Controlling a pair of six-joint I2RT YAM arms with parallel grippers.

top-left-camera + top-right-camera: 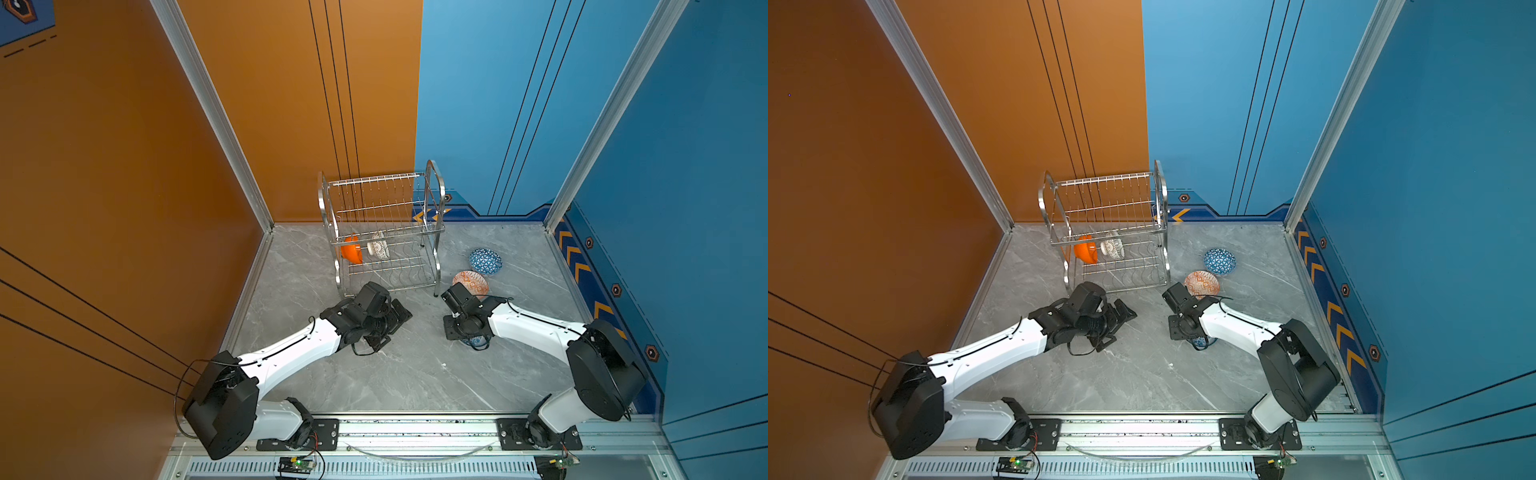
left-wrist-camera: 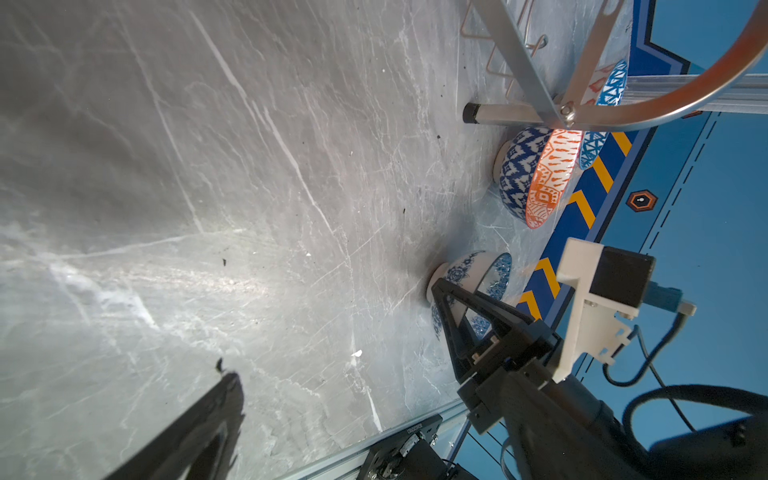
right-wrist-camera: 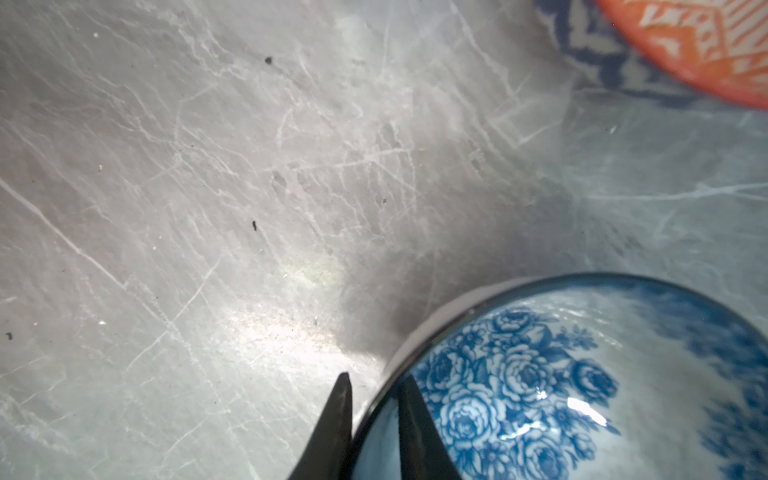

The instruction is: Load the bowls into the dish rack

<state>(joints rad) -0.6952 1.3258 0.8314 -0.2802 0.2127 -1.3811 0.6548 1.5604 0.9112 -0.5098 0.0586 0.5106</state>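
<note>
- Straddling the rim of the blue-white floral bowl (image 3: 540,395), which sits on the table (image 1: 415,374) right of centre, the right gripper (image 3: 374,384) has one finger inside and one outside. Its jaws are narrowly apart (whether they pinch the rim yet, I cannot tell).
- To its left, the left gripper (image 1: 390,328) hangs over bare marble, jaws wide apart, holding nothing.
- Just beyond the right gripper sits the orange-white geometric bowl (image 1: 471,282), with the blue-white triangles bowl (image 1: 485,261) close behind it.
- Farthest back stands the dish rack (image 1: 382,232). At the left end of its lower shelf, the plain orange bowl (image 1: 351,251) and the lattice bowl (image 1: 379,247) stand on edge, side by side.
</note>
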